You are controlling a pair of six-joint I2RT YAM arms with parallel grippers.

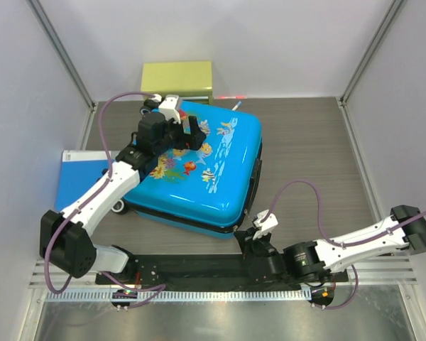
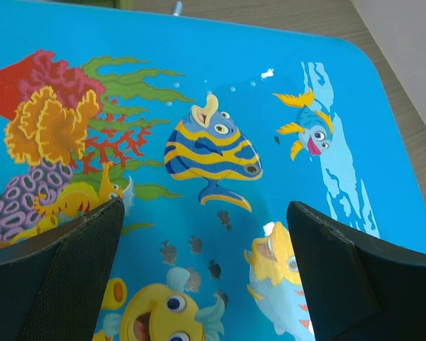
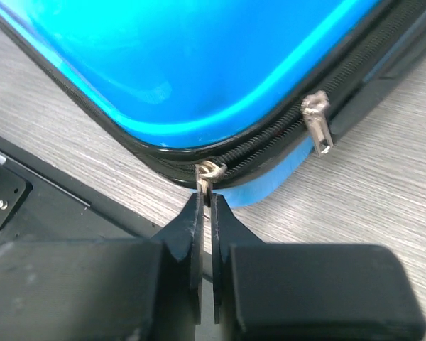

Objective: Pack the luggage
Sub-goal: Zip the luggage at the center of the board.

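Right hand (image 3: 206,202) tight on a zipper pull (image 3: 206,177) of the luggage (image 3: 199,71) — left hand (image 2: 204,209) wide above.

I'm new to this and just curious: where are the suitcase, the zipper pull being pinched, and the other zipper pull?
luggage (image 1: 228,162), top view, blue lid.
pinched zipper pull (image 3: 209,172), right wrist view, metal loop.
free zipper pull (image 3: 320,133), right wrist view, hanging tab.

Fingers (image 3: 184,238) pinch the luggage's (image 3: 199,64) zipper pull (image 3: 206,177).
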